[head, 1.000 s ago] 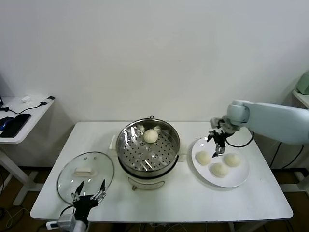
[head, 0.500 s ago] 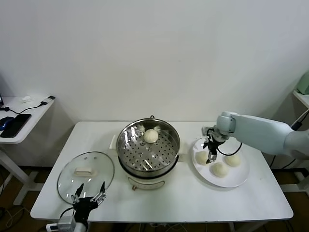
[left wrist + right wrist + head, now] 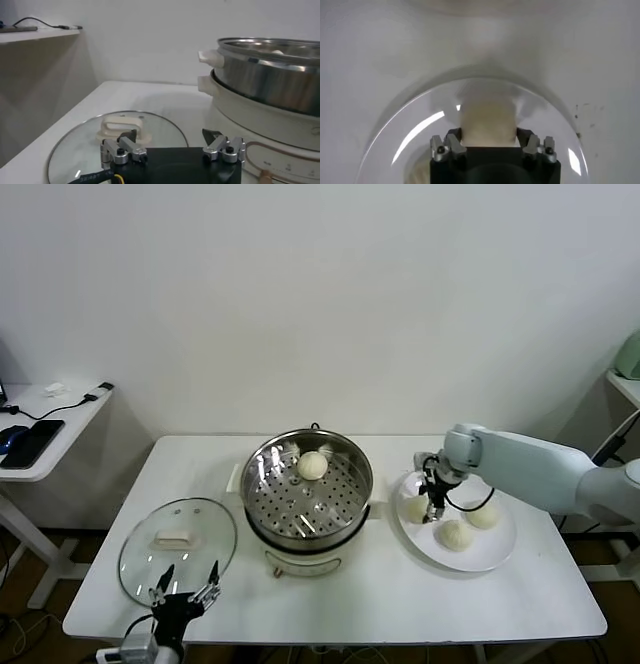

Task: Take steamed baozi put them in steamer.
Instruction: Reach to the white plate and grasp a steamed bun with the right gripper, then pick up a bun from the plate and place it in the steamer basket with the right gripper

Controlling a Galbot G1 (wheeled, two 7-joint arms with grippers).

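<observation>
The steamer [image 3: 300, 506] stands mid-table with one steamed baozi [image 3: 313, 465] on its perforated tray. To its right, a white plate [image 3: 492, 556] carries three more baozi. My right gripper [image 3: 427, 508] is down on the plate's left side, its fingers pressed against both sides of the left baozi [image 3: 411, 510], which still rests on the plate. In the right wrist view that baozi [image 3: 487, 119] fills the gap of the right gripper [image 3: 487, 133]. The other two baozi [image 3: 455, 534] [image 3: 484, 515] lie free. My left gripper [image 3: 183, 581] [image 3: 170, 136] hangs open at the table's front left edge.
A round glass lid [image 3: 178, 546] with a white handle [image 3: 122, 126] lies flat left of the steamer [image 3: 270, 75], just beyond the left gripper. A side shelf [image 3: 40, 424] with a phone and cables stands at far left.
My right gripper moved left and down over the plate onto the left baozi, and its fingers closed in on it. The left arm stayed put.
</observation>
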